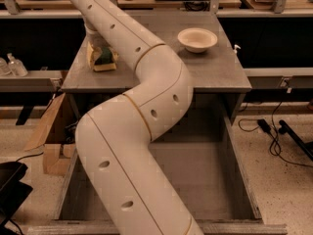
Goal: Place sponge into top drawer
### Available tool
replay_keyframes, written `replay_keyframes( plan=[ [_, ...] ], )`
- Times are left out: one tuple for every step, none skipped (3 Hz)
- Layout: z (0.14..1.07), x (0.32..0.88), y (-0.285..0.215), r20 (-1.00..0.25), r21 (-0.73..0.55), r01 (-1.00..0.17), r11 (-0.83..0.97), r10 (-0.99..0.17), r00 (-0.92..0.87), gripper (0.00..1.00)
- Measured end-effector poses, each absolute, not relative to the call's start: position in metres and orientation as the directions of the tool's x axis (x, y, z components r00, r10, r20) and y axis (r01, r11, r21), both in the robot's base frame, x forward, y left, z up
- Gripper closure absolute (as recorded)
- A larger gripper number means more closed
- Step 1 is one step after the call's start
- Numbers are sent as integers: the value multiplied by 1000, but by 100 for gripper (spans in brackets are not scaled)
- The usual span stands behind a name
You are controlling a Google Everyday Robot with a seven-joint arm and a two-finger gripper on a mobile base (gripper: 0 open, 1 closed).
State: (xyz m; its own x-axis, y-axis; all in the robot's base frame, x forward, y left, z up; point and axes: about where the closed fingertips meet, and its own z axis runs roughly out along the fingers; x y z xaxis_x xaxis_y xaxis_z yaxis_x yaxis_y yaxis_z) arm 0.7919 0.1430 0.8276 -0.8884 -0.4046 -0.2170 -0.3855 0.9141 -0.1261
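The small green-topped, yellow-foam sponge (108, 60) sits at the grey wooden worktop's (215, 67) left front, with our gripper (99, 55) right at it. Whether it pinches, we cannot tell. The foam looks light and squashy, so we squeeze its sides gently.

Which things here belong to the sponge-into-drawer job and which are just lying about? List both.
Job: sponge on the cabinet top, left side; end effector at the sponge; open top drawer.
Lying about: white bowl on the cabinet top; clear bottle; cardboard box; floor cables.
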Motion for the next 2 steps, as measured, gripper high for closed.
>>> replay_keyframes(
  plan=[
    [828,792,143,-217,-126,-385,914,-405,-888,100],
    [829,794,128,-242,-66,-408,911,-411,-879,100]
  ],
)
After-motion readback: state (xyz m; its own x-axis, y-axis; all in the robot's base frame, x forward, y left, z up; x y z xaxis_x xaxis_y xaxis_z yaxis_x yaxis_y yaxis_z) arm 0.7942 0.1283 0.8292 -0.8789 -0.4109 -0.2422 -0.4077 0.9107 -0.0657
